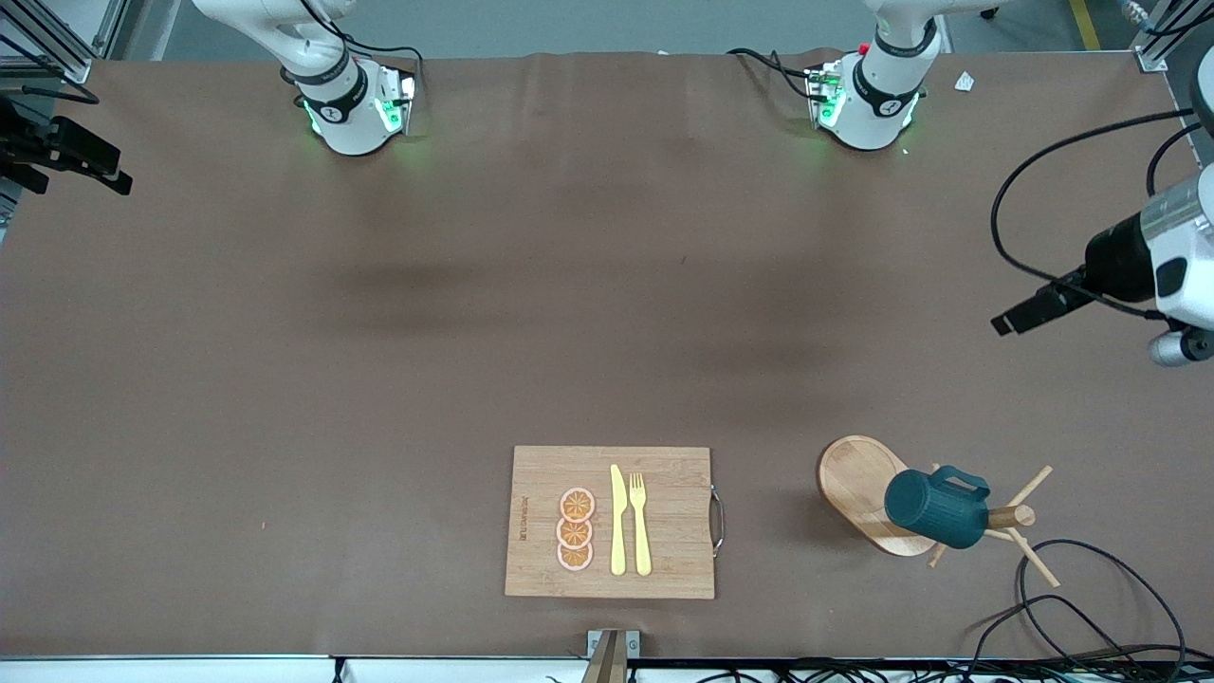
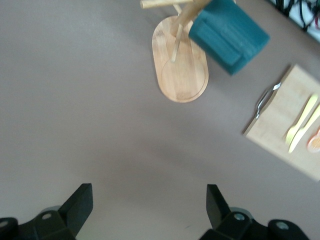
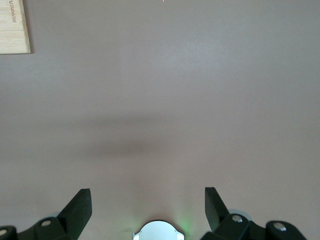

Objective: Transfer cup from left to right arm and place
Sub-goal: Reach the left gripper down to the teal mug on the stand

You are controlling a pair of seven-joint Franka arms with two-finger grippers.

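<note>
The dark teal ribbed cup (image 1: 939, 507) hangs tilted on a peg of a wooden rack (image 1: 858, 479), near the front camera toward the left arm's end of the table. In the left wrist view the cup (image 2: 227, 35) and rack (image 2: 182, 75) show ahead of my left gripper (image 2: 148, 192). That gripper is open and empty, high over bare table. The left arm's wrist (image 1: 1171, 256) shows at the edge of the front view. My right gripper (image 3: 147, 195) is open and empty, high over its own base (image 3: 157, 231), and shows at the left edge of the front view.
A wooden cutting board (image 1: 664, 474) with a yellow knife (image 1: 617, 522), a yellow fork (image 1: 640, 522) and three orange slices (image 1: 576, 529) lies near the front camera. Black cables (image 1: 1091, 588) loop beside the rack. My black gripper (image 1: 57, 152) sits at the right arm's end.
</note>
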